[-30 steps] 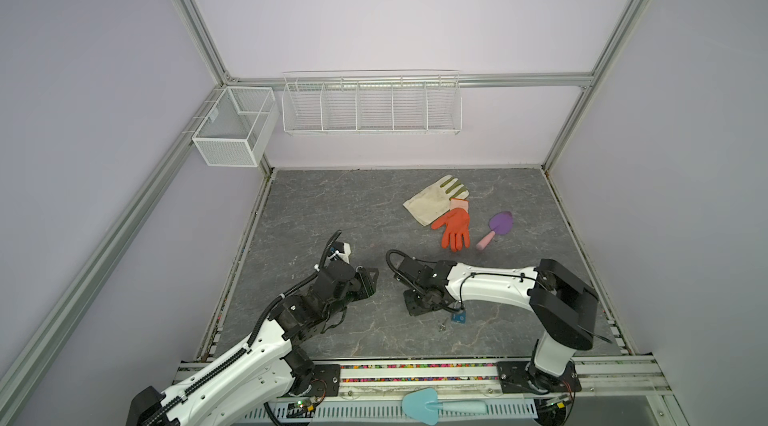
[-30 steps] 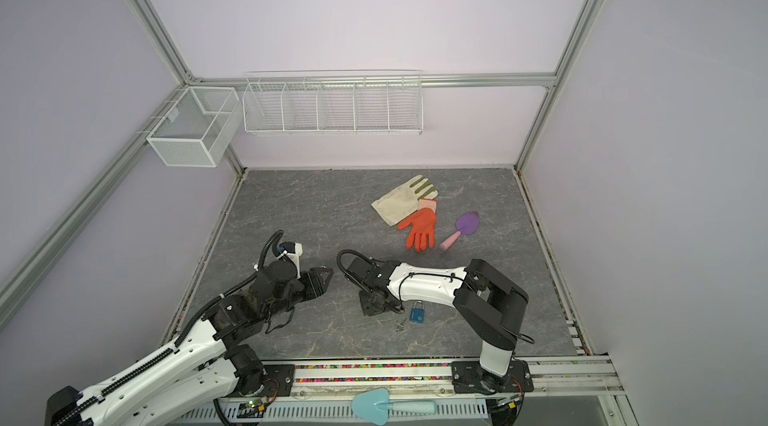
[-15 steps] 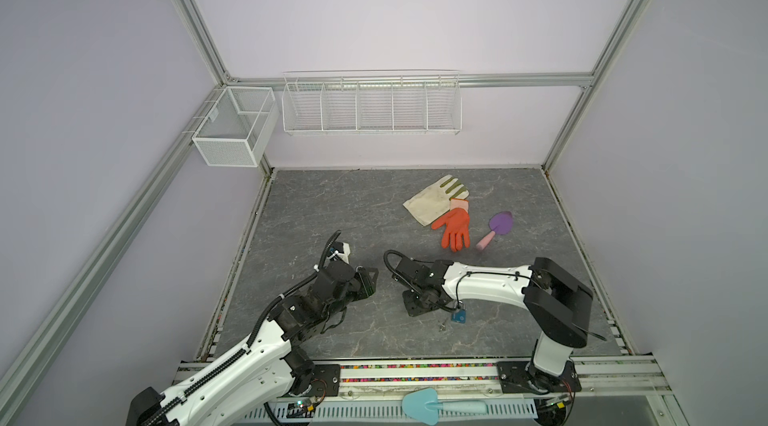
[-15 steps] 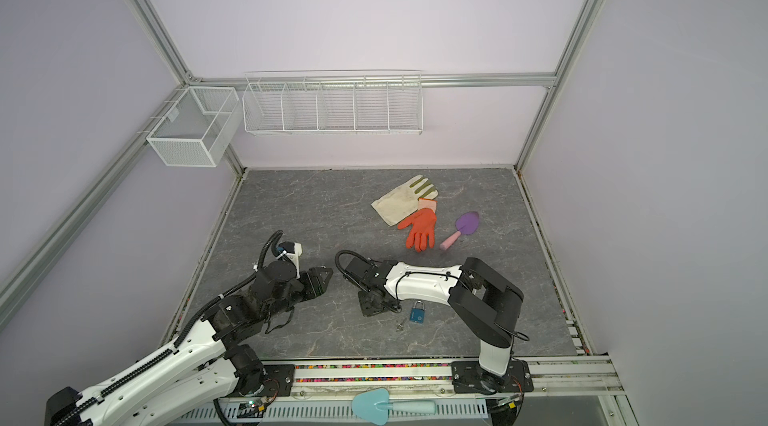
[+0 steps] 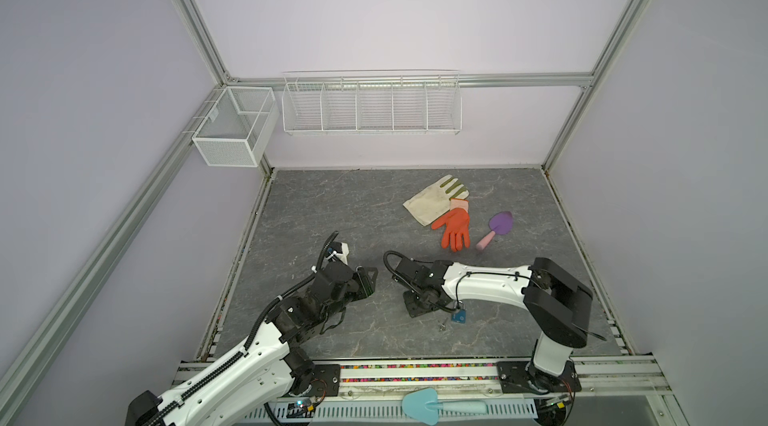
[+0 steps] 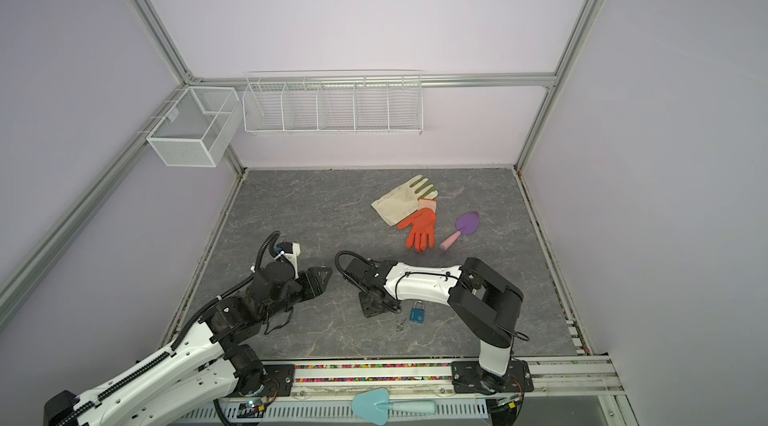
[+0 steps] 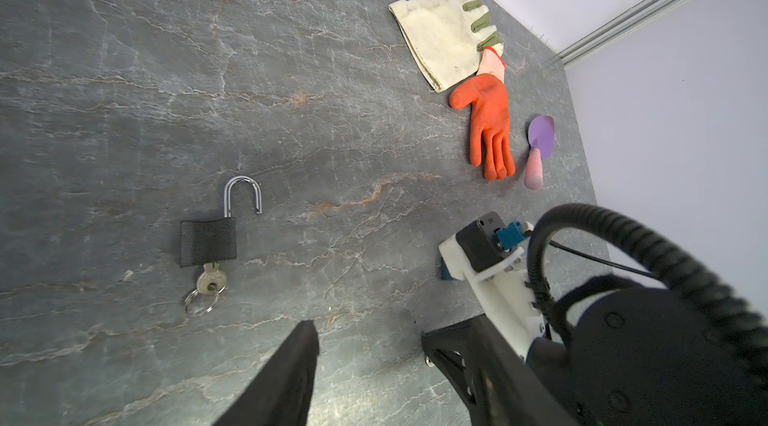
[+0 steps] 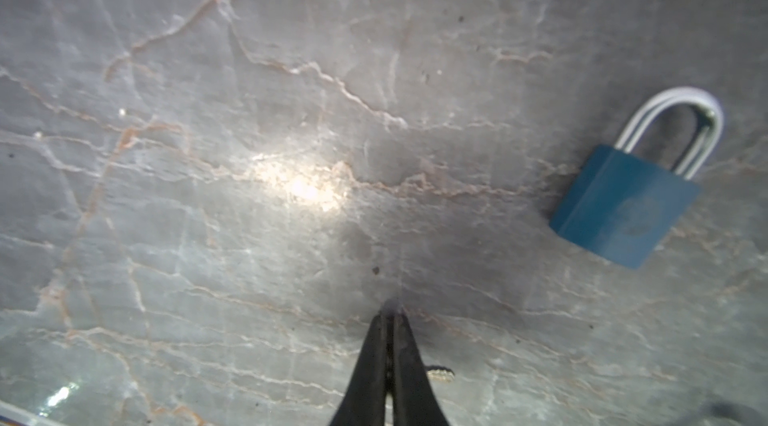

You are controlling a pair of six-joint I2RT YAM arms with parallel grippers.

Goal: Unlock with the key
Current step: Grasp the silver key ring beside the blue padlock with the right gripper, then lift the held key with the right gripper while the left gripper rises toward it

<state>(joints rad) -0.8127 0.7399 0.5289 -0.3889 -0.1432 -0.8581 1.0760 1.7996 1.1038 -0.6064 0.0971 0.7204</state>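
Though pressed fully shut, right fingers [image 8: 374, 361] tip-down on the counter [image 6: 311, 212], seems to grip nothing; probably pinching for the flat key [image 6: 400, 326] just beside, lower centre in both top views, by the blue padlock [image 6: 417, 315]; left fingers [image 7: 291, 370] apart, empty, likely waiting.

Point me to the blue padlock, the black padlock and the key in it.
blue padlock [image 8: 623, 204]: right wrist view, on its body
black padlock [image 7: 208, 243]: left wrist view, on its body
key [image 7: 212, 280]: left wrist view, on its head
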